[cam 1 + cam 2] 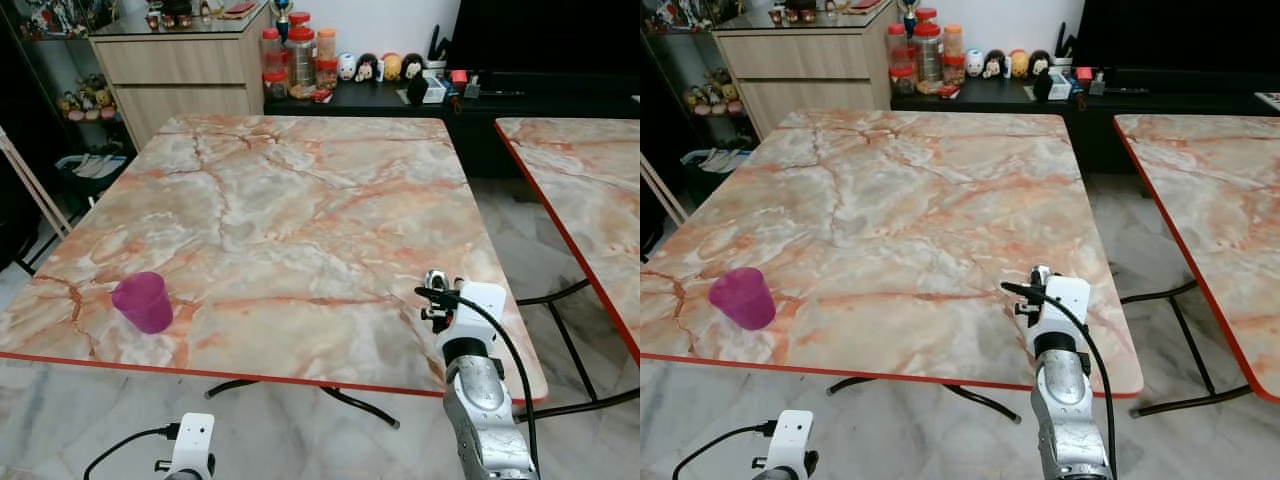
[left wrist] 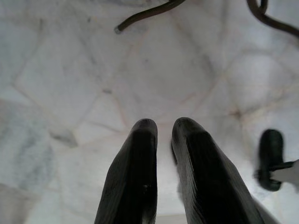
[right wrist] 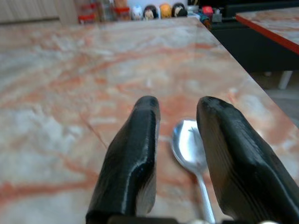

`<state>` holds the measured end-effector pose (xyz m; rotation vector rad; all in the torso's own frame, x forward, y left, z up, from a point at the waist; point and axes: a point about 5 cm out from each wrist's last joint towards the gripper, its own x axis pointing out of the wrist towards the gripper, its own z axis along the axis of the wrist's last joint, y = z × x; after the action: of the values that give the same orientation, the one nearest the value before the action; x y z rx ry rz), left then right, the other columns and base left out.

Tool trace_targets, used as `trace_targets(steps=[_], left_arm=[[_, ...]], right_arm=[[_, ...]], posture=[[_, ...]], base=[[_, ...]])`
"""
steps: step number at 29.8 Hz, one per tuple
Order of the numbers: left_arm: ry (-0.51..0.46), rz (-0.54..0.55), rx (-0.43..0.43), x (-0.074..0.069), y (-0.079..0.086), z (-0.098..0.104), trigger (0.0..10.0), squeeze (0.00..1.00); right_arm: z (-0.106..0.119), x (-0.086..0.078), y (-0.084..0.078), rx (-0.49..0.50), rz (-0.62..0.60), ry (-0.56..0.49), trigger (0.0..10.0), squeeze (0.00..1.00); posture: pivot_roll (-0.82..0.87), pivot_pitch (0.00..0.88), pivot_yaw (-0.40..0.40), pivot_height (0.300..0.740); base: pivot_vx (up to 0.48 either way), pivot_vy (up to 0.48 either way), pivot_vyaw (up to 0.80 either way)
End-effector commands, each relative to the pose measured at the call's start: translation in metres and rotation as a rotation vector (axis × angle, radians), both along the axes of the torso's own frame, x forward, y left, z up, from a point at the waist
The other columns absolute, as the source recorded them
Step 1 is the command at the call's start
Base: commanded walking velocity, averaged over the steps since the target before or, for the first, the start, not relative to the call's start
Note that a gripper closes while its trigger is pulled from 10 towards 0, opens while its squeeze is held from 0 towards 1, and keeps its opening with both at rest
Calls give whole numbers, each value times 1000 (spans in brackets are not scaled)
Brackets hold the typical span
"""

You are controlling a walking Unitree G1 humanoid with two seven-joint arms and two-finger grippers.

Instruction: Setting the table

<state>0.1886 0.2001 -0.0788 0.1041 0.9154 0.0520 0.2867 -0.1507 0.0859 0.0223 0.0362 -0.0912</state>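
My right gripper (image 3: pixel 175 112) sits low over the marble table (image 1: pixel 300 200), near its front right corner. Fingers spread; a metal spoon (image 3: pixel 189 149) lies between them, bowl pointing away from the wrist, handle running back under the gripper. I cannot tell whether the fingers (image 3: pixel 135 154) touch the spoon; the spoon looks to be resting on the tabletop. In the head view my right arm (image 1: pixel 480 390) rises from below the table edge, its white wrist housing over the marble.

A purple plastic cup (image 1: pixel 143 301) stands on the same table near the front left edge, well apart from my right gripper, slightly tilted in appearance.

My left gripper (image 2: pixel 163 128) hangs below the table over the pale marble floor (image 2: pixel 70 70), fingertips close together with a narrow gap, holding nothing. A dark table leg (image 2: pixel 145 14) curves across the floor beyond it.

A second marble table (image 1: pixel 590 190) stands to the right. Jars (image 1: pixel 298 55) sit on a dark counter behind.
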Motion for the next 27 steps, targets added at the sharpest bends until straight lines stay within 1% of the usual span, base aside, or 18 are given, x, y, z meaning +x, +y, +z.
trace_targets(steps=[1,7,14,15,17,18,19,20,22,25,26,27], left_arm=[[-3,4,5,3,-1,1,10000,0],[-5,7,5,4,-1,1,10000,0],[-10,9,3,4,0,2,10000,0],[-8,10,2,3,0,2,10000,0],[-8,12,1,3,0,2,10000,0],[-7,12,0,3,0,1,10000,0],[-7,12,0,3,0,1,10000,0],[-3,9,-1,2,0,1,10000,0],[2,4,-2,1,-1,0,10000,0],[5,-2,-1,0,-1,0,10000,0],[5,-4,-2,0,-2,0,10000,0],[5,-5,-2,1,-2,0,10000,0]], right_arm=[[4,1,-3,-2,-8,-18,10000,0],[3,1,-3,5,-11,-10,10000,0],[-1,-6,-1,-18,2,21,10000,0],[-5,-12,-4,-36,-14,43,10000,0],[-7,-17,-8,-38,-35,57,10000,0],[-13,-22,-14,-46,-65,90,10000,0],[-13,-22,-14,-46,-65,90,10000,0],[-18,-26,-21,-57,-99,117,10000,0],[-22,-29,-29,-63,-134,143,10000,0],[-22,-29,-34,-79,-129,150,10000,0],[-22,-27,-40,-77,-137,159,10000,973],[-21,-27,-43,-81,-142,166,10000,1000]], posture=[[-23,0,9,728],[-22,0,9,728],[-24,0,8,728],[-23,0,5,728],[-23,0,5,728],[-25,0,6,728],[-25,0,6,728],[-30,0,9,728],[-38,0,14,728],[-39,0,17,728],[-41,0,19,728],[-40,0,18,728]], base=[[281,0,0],[270,0,0],[0,0,0],[0,0,0],[0,0,0],[0,0,0],[0,0,0],[0,0,0],[0,0,0],[0,0,0],[0,0,0],[0,0,0]])
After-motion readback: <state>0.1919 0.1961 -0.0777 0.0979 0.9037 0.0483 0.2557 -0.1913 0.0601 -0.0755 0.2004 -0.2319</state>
